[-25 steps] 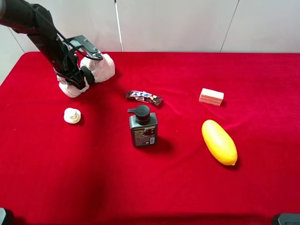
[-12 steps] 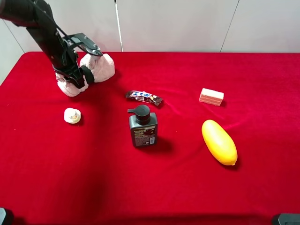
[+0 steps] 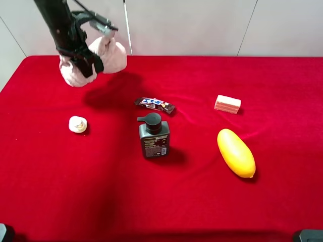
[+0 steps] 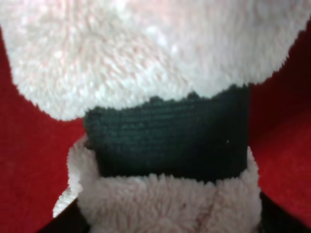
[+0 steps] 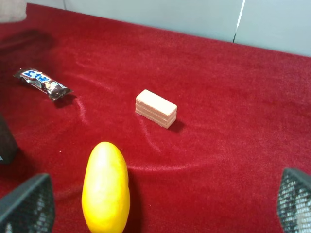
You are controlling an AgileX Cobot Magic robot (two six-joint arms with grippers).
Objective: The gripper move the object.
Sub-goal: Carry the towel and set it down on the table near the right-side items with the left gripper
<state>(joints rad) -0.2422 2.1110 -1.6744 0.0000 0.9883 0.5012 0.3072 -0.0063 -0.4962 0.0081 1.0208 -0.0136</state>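
While I hang over the red cloth [image 3: 202, 201], stock reads so: left gripper [image 3: 87, 59], jaws clamped tight on the black band [image 4: 167, 136] of the object [image 3: 115, 59], a pale pink towel roll; object raised clear of the cloth at eleven o'clock of the table, its shadow [image 3: 108, 93] beneath; right gripper [image 5: 160, 206], jaws spread wide, holding nothing; white cap [image 3: 77, 124] at nine o'clock; black pump bottle [image 3: 154, 137] near centre, candy bar [image 3: 155, 104] just beyond it at twelve; soap bar [image 3: 227, 104] at two o'clock; yellow fruit [image 3: 235, 152] at four.
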